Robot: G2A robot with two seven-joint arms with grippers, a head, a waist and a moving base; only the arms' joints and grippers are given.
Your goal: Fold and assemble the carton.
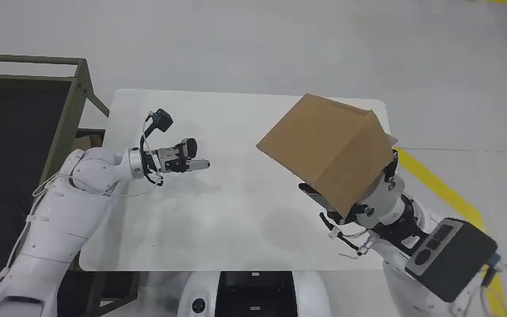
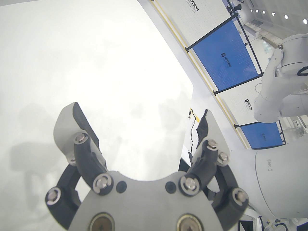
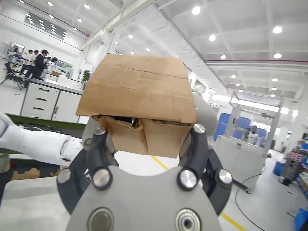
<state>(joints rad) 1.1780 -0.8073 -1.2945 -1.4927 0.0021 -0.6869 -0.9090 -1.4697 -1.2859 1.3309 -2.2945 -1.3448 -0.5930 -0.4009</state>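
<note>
A brown cardboard carton [image 1: 327, 147], formed into a box and tilted on a corner, is held above the right side of the white table [image 1: 230, 222]. My right gripper [image 1: 348, 212] is under its near lower edge. In the right wrist view the carton [image 3: 138, 92] sits between the two fingers [image 3: 196, 135], which are shut on it, and its folded bottom flaps face the camera. My left gripper [image 1: 202, 164] hovers over the table's left part, well apart from the carton. In the left wrist view the left gripper [image 2: 142, 123] is open with nothing between its pads.
A dark metal-framed rack [image 1: 47, 103] stands beyond the table's left edge. Yellow floor tape [image 1: 444, 190] runs past the right side. The table's bare middle [image 1: 238, 198] lies between the two arms.
</note>
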